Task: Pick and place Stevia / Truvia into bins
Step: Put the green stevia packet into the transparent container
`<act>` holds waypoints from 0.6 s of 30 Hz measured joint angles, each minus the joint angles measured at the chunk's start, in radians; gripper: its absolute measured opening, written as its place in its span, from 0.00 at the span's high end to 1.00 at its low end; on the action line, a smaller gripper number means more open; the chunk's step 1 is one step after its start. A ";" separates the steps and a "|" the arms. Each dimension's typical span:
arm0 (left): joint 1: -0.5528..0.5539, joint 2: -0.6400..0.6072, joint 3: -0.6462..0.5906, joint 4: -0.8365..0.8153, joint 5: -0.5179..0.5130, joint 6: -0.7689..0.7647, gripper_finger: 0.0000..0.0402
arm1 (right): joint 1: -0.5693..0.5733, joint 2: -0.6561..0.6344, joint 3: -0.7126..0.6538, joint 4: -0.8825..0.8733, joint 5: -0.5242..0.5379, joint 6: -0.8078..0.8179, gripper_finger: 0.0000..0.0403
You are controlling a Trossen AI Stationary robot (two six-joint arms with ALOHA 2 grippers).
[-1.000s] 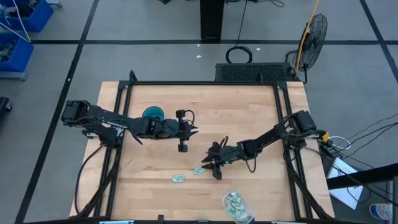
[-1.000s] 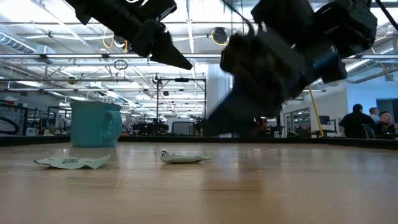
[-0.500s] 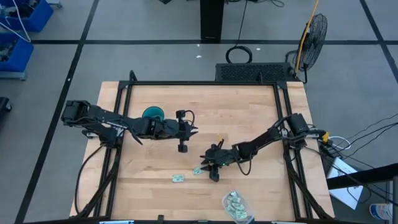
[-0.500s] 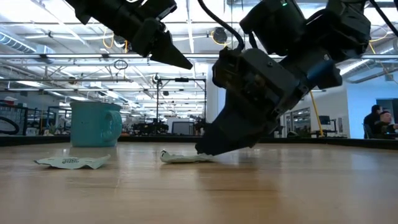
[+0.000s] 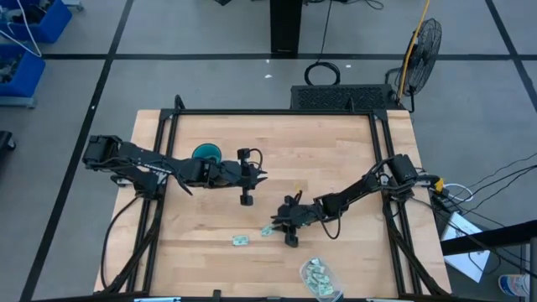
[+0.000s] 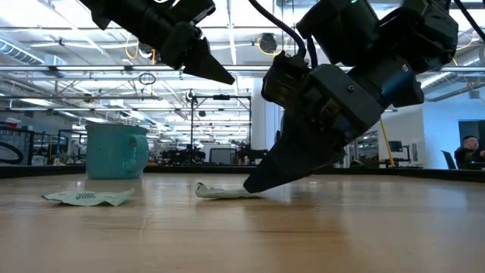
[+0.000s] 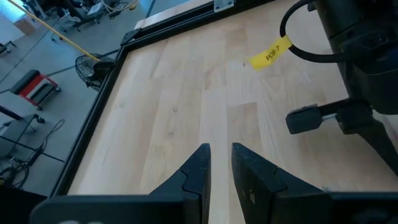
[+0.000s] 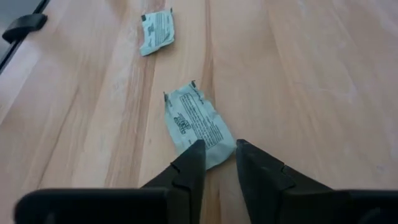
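Two pale green-and-white Stevia sachets lie flat on the wooden table: one (image 5: 268, 229) (image 6: 220, 192) (image 8: 196, 121) near the middle, the other (image 5: 242, 241) (image 6: 85, 198) (image 8: 157, 31) to its left. My right gripper (image 5: 278, 226) (image 8: 219, 152) is down at the first sachet, closing on its end. The teal mug (image 5: 206, 152) (image 6: 115, 150) stands at the far left. The clear tub (image 5: 320, 278) sits at the near edge and holds several sachets. My left gripper (image 5: 263, 176) (image 7: 219, 158) hovers partly open above the table's middle, right of the mug. My right gripper is closing on the nearer sachet's right end (image 8: 219, 148), which sits between the two fingertips (image 8: 194, 155). The fingers slant down from the table's right side, their tips at the tabletop (image 6: 250, 186). The sachet still lies flat on the wood.
A black frame (image 5: 379, 134) borders the table. A small yellow tag (image 7: 270, 53) is fixed to my right gripper's cable. Bare wood spreads to the left and far side of the sachets.
My right gripper has come down and moved toward the table's left and near edge, from above the wood to the right end of the nearer sachet, its fingertips reaching the tabletop. The sachets and my left arm have kept still.
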 joint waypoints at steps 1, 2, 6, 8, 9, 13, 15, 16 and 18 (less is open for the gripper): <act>0.000 0.000 0.000 0.000 0.000 0.000 0.82 | 0.000 0.000 0.000 0.000 -0.003 -0.009 0.81; 0.000 0.000 0.000 0.000 0.000 0.000 0.82 | 0.000 0.000 0.000 0.000 -0.004 -0.016 0.83; 0.000 0.000 0.000 0.000 0.000 0.000 0.82 | 0.000 0.000 -0.001 -0.001 -0.005 -0.022 0.89; 0.000 0.000 0.000 0.000 0.000 0.000 0.82 | 0.000 0.001 -0.001 -0.001 -0.005 -0.039 0.93; 0.000 0.000 0.000 0.000 0.000 0.000 0.82 | 0.000 0.001 -0.001 -0.001 -0.005 -0.051 0.95; 0.000 0.000 0.000 0.000 0.000 0.001 0.82 | 0.008 -0.010 -0.002 -0.002 0.006 -0.070 0.99; 0.000 0.000 0.000 0.000 0.000 0.001 0.82 | 0.020 -0.043 -0.005 -0.030 -0.007 -0.084 0.99; 0.000 0.000 0.000 0.000 0.000 0.001 0.82 | 0.028 -0.071 -0.005 -0.048 -0.009 -0.094 1.00; 0.000 0.000 0.000 0.000 0.000 0.001 0.82 | 0.046 -0.148 -0.004 -0.109 -0.031 -0.100 1.00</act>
